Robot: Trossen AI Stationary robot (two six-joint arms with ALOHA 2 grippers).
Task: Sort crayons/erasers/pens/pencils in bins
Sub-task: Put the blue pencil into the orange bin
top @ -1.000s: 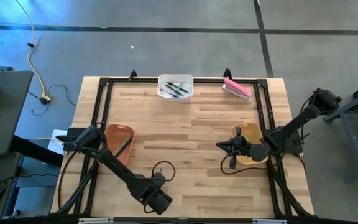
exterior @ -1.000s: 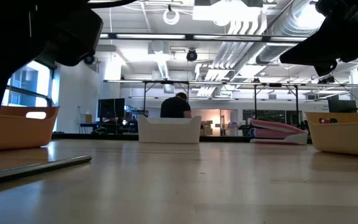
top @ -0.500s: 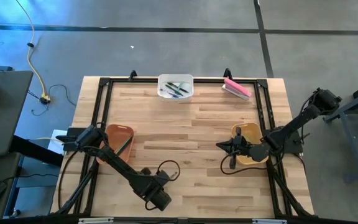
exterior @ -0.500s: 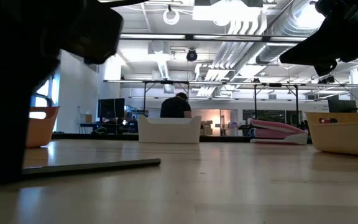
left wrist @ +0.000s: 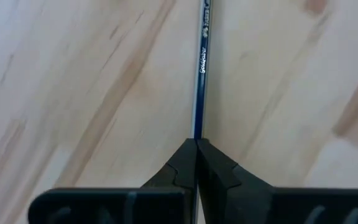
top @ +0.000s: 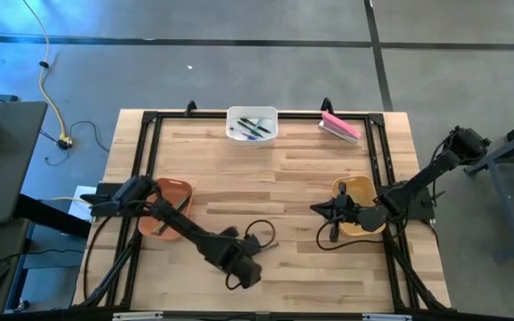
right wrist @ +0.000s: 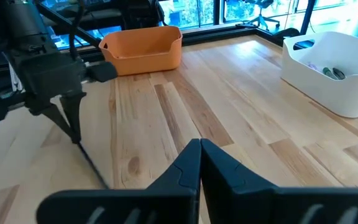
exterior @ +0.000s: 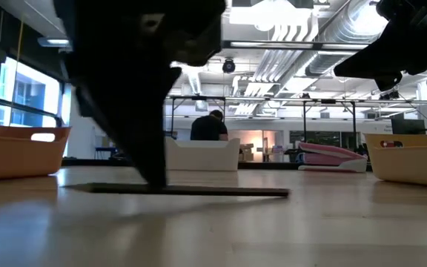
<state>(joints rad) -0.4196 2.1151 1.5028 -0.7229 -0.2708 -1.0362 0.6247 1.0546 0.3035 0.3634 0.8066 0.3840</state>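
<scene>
A thin dark blue stick with white lettering (left wrist: pixel 199 68), a pen or a pencil, lies level along the table (exterior: pixel 221 191). My left gripper (top: pixel 244 266) stands over it near the table's front middle, shut on it. My right gripper (top: pixel 315 210) hangs shut and empty beside the mustard yellow bin (top: pixel 357 198). The white bin (top: pixel 252 125) at the far edge holds several dark and teal sticks. The orange bin (top: pixel 169 198) sits at the left, partly under my left arm. My left gripper pinches the blue stick between its two fingertips (left wrist: pixel 185 158), which come steeply from above and lie across it. In the low view the fingers (exterior: pixel 154 174) meet it about a third of the way along. The stick stays level, on or just above the table top.
A pink block (top: pixel 340 126) lies at the far right corner. A black frame (top: pixel 150 120) runs round the table top. A loop of cable (top: pixel 259 234) hangs by my left wrist. A person (exterior: pixel 209 127) sits in the room beyond the white bin.
My left gripper has moved toward the table's right edge and rolled its wrist. The blue stick has come along the table with it, from the left of the low view to the middle. It has turned from slanting to level across that view.
</scene>
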